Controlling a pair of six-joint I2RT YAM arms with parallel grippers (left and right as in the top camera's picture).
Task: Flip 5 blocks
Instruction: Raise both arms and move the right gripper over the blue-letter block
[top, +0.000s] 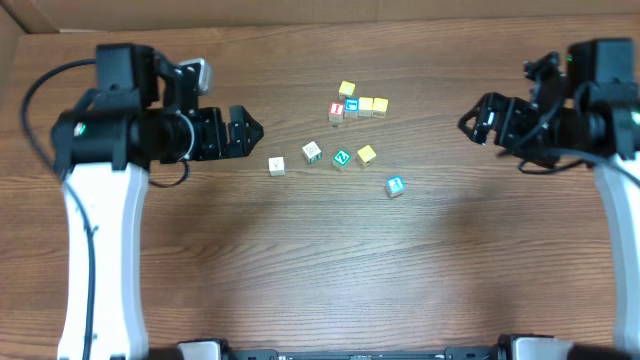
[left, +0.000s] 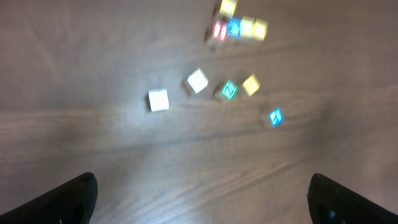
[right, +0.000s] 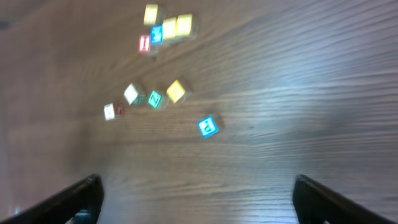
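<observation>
1. Bare worktop (top: 320, 290) runs across the whole near side, open from left and right.
2. The green block (top: 342, 158) stands hemmed close between the right whitish block (top: 312, 151) and the pale yellow block (top: 367, 154).
3. The teal block (top: 395, 186) and the left whitish block (top: 277, 166) stand apart, room all round.
4. The far cluster (top: 358, 107) sits packed tight.

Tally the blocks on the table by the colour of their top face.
Yellow blocks: 4
White blocks: 2
Red block: 1
Blue block: 1
Green block: 1
Teal block: 1
Total: 10
</observation>
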